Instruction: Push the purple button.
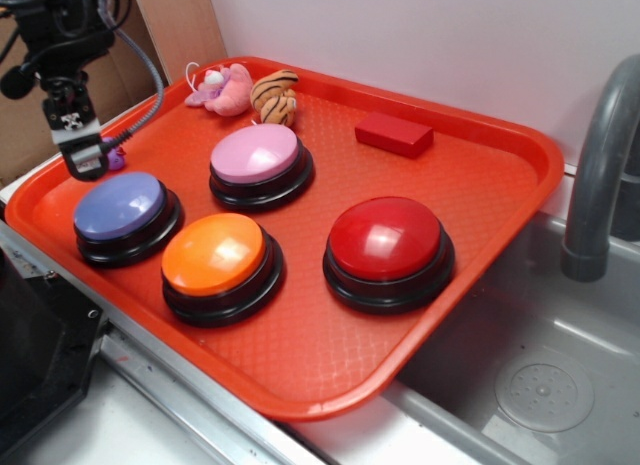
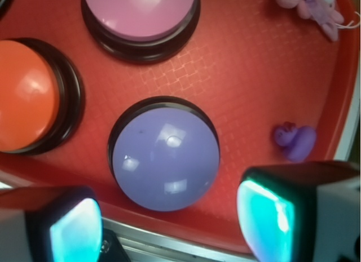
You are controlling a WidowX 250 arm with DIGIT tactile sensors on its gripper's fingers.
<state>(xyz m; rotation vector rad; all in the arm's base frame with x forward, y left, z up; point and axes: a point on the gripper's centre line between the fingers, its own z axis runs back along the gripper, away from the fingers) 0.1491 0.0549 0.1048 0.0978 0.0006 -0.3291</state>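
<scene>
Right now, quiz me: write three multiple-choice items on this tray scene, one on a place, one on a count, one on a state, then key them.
1. Where on the orange tray does the purple button sit?
A. Beside the red block
B. At the left end, next to the orange button
C. Off the tray, in the sink

2. How many large dome buttons are on the tray?
A. Three
B. Four
C. Five

3. How does the gripper stand relative to the purple button?
A. Above the tray near the button's far edge, not pressing it
B. Pressing its dome down
C. Over the red button

Answers:
1. B: it is the leftmost button, the orange button next to it.
2. B: purple, orange, pink, red.
3. A: the wrist view shows the dome uncovered, fingers spread apart.
</scene>
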